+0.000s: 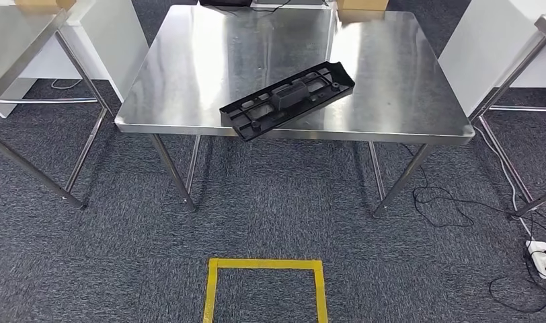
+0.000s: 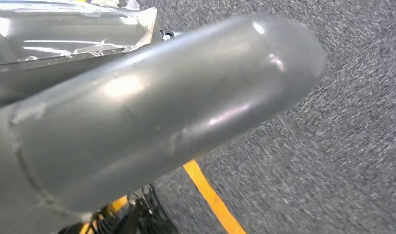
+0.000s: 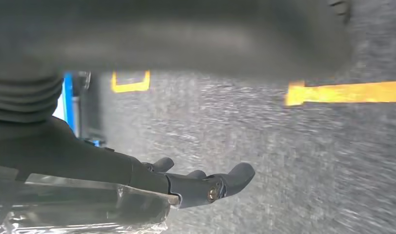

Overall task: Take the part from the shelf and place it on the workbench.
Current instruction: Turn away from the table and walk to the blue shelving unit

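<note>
Nearest, low at the robot's sides, the arms hang over the carpet (image 1: 270, 202); the right hand (image 3: 201, 183) shows in its wrist view with dark fingers (image 3: 235, 176) spread and slightly curled, nothing between them, so it holds nothing; the left hand (image 2: 152, 112) shows as a broad grey thumb close to the lens, and whether its fingers are apart or together cannot be told. Yellow tape (image 1: 263, 264) marks a square on the carpet just ahead of the robot; the same kind of tape crosses both wrist views.

Beyond the square stands the steel bench (image 1: 405, 101); the part (image 1: 288, 99), a long black plastic frame, already lies on it, near the front edge and about mid-width; its near end juts a little over that edge. Its long axis runs on a slant, the near end toward the robot's left, the far end back and to the right.

The part lies straight ahead and above both hanging hands, well apart from each; neither hand is plainly nearer, though the overhanging end leans slightly to the left side. The placing looks done; judging by the overhang, any next move would be a nudge inward.
</note>
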You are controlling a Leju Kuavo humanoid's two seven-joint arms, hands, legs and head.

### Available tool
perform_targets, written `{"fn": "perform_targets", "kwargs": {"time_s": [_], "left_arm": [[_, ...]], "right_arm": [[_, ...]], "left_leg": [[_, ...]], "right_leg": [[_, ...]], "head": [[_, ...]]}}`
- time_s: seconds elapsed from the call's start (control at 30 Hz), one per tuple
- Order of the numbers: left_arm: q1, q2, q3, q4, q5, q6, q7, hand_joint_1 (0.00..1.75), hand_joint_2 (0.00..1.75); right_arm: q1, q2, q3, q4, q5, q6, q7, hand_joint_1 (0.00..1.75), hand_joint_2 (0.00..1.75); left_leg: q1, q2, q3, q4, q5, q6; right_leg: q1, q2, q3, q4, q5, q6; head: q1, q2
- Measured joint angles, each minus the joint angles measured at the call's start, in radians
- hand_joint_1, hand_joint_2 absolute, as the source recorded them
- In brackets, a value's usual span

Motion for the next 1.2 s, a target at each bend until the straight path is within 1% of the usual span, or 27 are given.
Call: {"fn": "perform_targets", "kwargs": {"time_s": [0.03,0.1,0.13,0.17,0.23,0.27,0.3,0.33,0.37,0.43,0.5,0.57,0.63,0.67,0.73,0.77,0.8,0.83,0.87,0.9,0.97,1.0,1.03,1.1,1.13,1.17,1.2], "left_arm": [[0.000,0.000,0.000,0.000,-0.007,0.002,0.008,0.00,0.00],[0.000,0.000,0.000,0.001,-0.013,0.005,0.018,0.00,0.00],[0.001,-0.001,-0.001,0.002,-0.014,0.008,0.021,0.00,0.00],[0.002,-0.001,-0.001,0.003,-0.014,0.010,0.022,0.00,0.00],[0.002,-0.003,-0.001,0.004,-0.015,0.011,0.023,0.00,0.00],[0.003,-0.003,-0.001,0.005,-0.015,0.011,0.023,0.00,0.00],[0.003,-0.003,-0.001,0.005,-0.015,0.011,0.023,0.00,0.00],[0.003,-0.003,-0.001,0.005,-0.016,0.011,0.023,0.00,0.00],[0.003,-0.003,-0.001,0.005,-0.018,0.010,0.024,0.00,0.00],[0.002,-0.004,-0.002,0.006,-0.022,0.008,0.025,0.00,0.00],[0.001,-0.003,-0.004,0.006,-0.027,0.004,0.027,0.00,0.00],[0.002,-0.003,-0.007,0.007,-0.033,0.000,0.028,0.00,0.00],[0.002,-0.003,-0.010,0.008,-0.041,-0.006,0.028,0.00,0.00],[0.002,-0.003,-0.013,0.008,-0.047,-0.008,0.028,0.00,0.00],[0.001,-0.002,-0.019,0.008,-0.058,-0.010,0.029,0.00,0.00],[0.001,-0.002,-0.022,0.008,-0.062,-0.009,0.032,0.00,0.00],[0.001,-0.002,-0.023,0.008,-0.065,-0.008,0.035,0.00,0.00],[0.001,-0.002,-0.024,0.008,-0.067,-0.008,0.040,0.00,0.00],[0.001,-0.002,-0.026,0.008,-0.070,-0.007,0.044,0.00,0.00],[0.001,-0.003,-0.028,0.009,-0.073,-0.007,0.049,0.00,0.00],[0.001,-0.004,-0.036,0.009,-0.082,-0.007,0.057,0.00,0.00],[0.001,-0.005,-0.040,0.010,-0.086,-0.008,0.061,0.00,0.00],[0.001,-0.005,-0.043,0.010,-0.090,-0.008,0.063,0.00,0.00],[0.002,-0.004,-0.049,0.010,-0.096,-0.010,0.066,0.00,0.00],[0.003,-0.004,-0.052,0.010,-0.097,-0.011,0.067,0.00,0.00],[0.004,-0.004,-0.055,0.010,-0.098,-0.011,0.067,0.00,0.00],[0.005,-0.003,-0.056,0.011,-0.099,-0.012,0.067,0.00,0.00]], "right_arm": [[0.001,0.000,0.008,0.008,0.020,-0.005,0.001,0.00,1.75],[0.002,0.001,0.022,0.021,0.044,-0.022,-0.008,0.00,1.75],[0.002,0.002,0.025,0.026,0.047,-0.036,-0.016,0.00,1.75],[0.002,0.002,0.027,0.029,0.050,-0.052,-0.023,0.00,1.75],[0.002,0.001,0.035,0.034,0.063,-0.079,-0.031,0.00,1.75],[0.002,0.001,0.040,0.037,0.068,-0.087,-0.031,0.00,1.75],[0.003,0.002,0.043,0.039,0.069,-0.091,-0.032,0.00,1.75],[0.003,0.002,0.044,0.042,0.068,-0.092,-0.032,0.00,1.75],[0.004,0.002,0.044,0.044,0.065,-0.092,-0.032,0.00,1.75],[0.004,0.002,0.044,0.047,0.062,-0.093,-0.033,0.00,1.75],[0.003,0.002,0.044,0.049,0.060,-0.094,-0.034,0.00,1.75],[0.003,0.003,0.044,0.052,0.059,-0.095,-0.035,0.00,1.75],[0.004,0.001,0.044,0.055,0.057,-0.096,-0.033,0.00,1.75],[0.004,0.001,0.044,0.057,0.056,-0.096,-0.033,0.00,1.75],[0.005,0.000,0.044,0.059,0.053,-0.097,-0.032,0.00,1.75],[0.005,-0.001,0.044,0.059,0.051,-0.097,-0.032,0.00,1.75],[0.005,-0.001,0.044,0.060,0.049,-0.098,-0.032,0.00,1.75],[0.005,-0.002,0.044,0.060,0.046,-0.098,-0.033,0.00,1.75],[0.005,-0.003,0.044,0.060,0.044,-0.100,-0.034,0.00,1.75],[0.004,-0.004,0.044,0.060,0.041,-0.103,-0.036,0.00,1.75],[0.001,-0.006,0.043,0.060,0.037,-0.114,-0.040,0.00,1.75],[0.000,-0.006,0.042,0.060,0.035,-0.121,-0.042,0.00,1.75],[-0.001,-0.007,0.041,0.060,0.034,-0.128,-0.043,0.00,1.75],[-0.001,-0.006,0.038,0.061,0.030,-0.147,-0.047,0.00,1.75],[-0.001,-0.006,0.036,0.061,0.027,-0.159,-0.050,0.00,1.75],[0.000,-0.006,0.033,0.062,0.024,-0.170,-0.055,0.00,1.75],[0.000,-0.005,0.030,0.062,0.021,-0.179,-0.060,0.00,1.75]], "left_leg": [[0.001,0.002,-0.002,-0.003,0.011,-0.006],[0.004,0.001,-0.008,-0.008,0.023,-0.019],[0.006,-0.001,-0.016,0.004,0.003,-0.026],[0.008,-0.003,-0.027,0.033,-0.038,-0.032],[0.016,-0.004,-0.054,0.147,-0.152,-0.046],[0.020,-0.004,-0.063,0.210,-0.189,-0.052],[0.023,-0.003,-0.063,0.256,-0.199,-0.058],[0.027,-0.003,-0.048,0.271,-0.188,-0.062],[0.031,-0.003,-0.015,0.248,-0.162,-0.066],[0.037,-0.004,0.089,0.119,-0.127,-0.072],[0.034,-0.007,0.162,0.006,-0.137,-0.071],[0.027,-0.010,0.168,-0.022,-0.146,-0.061],[0.027,-0.006,0.154,-0.025,-0.135,-0.040],[0.028,-0.004,0.145,-0.027,-0.126,-0.026],[0.025,0.000,0.125,-0.028,-0.107,-0.005],[0.022,0.001,0.113,-0.027,-0.096,0.001],[0.020,0.002,0.100,-0.026,-0.086,0.003],[0.017,0.002,0.087,-0.024,-0.076,0.003],[0.015,0.002,0.074,-0.021,-0.066,0.002],[0.014,0.002,0.061,-0.018,-0.057,0.001],[0.011,0.001,0.040,-0.010,-0.040,-0.006],[0.011,0.001,0.034,-0.010,-0.031,-0.012],[0.011,0.002,0.030,-0.010,-0.022,-0.018],[0.014,0.002,0.024,-0.014,-0.006,-0.032],[0.017,0.001,0.017,-0.008,-0.017,-0.038],[0.018,-0.001,0.007,0.011,-0.047,-0.044],[0.020,-0.002,-0.005,0.049,-0.098,-0.049]], "right_leg": [[0.003,0.000,0.008,-0.023,-0.004,-0.007],[0.000,-0.003,-0.010,-0.030,0.016,-0.021],[-0.003,-0.006,-0.020,-0.033,0.029,-0.032],[-0.007,-0.008,-0.031,-0.036,0.043,-0.040],[-0.008,-0.011,-0.058,-0.034,0.069,-0.048],[-0.008,-0.012,-0.072,-0.031,0.081,-0.047],[-0.008,-0.013,-0.089,-0.028,0.092,-0.044],[-0.009,-0.014,-0.105,-0.024,0.102,-0.040],[-0.011,-0.015,-0.121,-0.019,0.110,-0.035],[-0.015,-0.015,-0.146,-0.008,0.123,-0.023],[-0.013,-0.016,-0.160,0.000,0.135,-0.007],[-0.012,-0.017,-0.165,0.001,0.149,0.011],[-0.015,-0.015,-0.177,0.014,0.138,0.018],[-0.016,-0.013,-0.191,0.043,0.110,0.015],[-0.017,-0.009,-0.229,0.161,0.022,0.003],[-0.017,-0.008,-0.244,0.231,-0.014,0.002],[-0.017,-0.007,-0.248,0.284,-0.033,0.006],[-0.017,-0.007,-0.238,0.305,-0.033,0.012],[-0.016,-0.006,-0.210,0.289,-0.016,0.020],[-0.015,-0.006,-0.164,0.234,0.005,0.024],[-0.010,-0.004,-0.053,0.074,0.018,0.016],[-0.007,-0.003,-0.017,0.013,0.013,0.009],[-0.004,-0.002,0.001,-0.023,0.006,0.000],[-0.004,-0.002,-0.009,-0.035,0.017,-0.016],[-0.006,-0.003,-0.019,-0.037,0.028,-0.027],[-0.009,-0.005,-0.031,-0.038,0.041,-0.037],[-0.011,-0.006,-0.045,-0.040,0.056,-0.044]], "head": [[-0.002,0.000],[-0.002,0.000],[-0.003,0.000],[-0.005,0.000],[-0.010,0.000],[-0.012,0.000],[-0.013,0.000],[-0.014,0.000],[-0.015,0.000],[-0.016,0.000],[-0.016,0.000],[-0.015,0.000],[-0.013,0.000],[-0.010,0.000],[-0.005,0.000],[-0.004,0.000],[-0.004,0.000],[-0.004,0.000],[-0.004,0.000],[-0.003,0.000],[-0.004,0.000],[-0.005,0.000],[-0.006,0.000],[-0.005,0.000],[-0.005,0.000],[-0.007,0.000],[-0.008,0.000]]}}
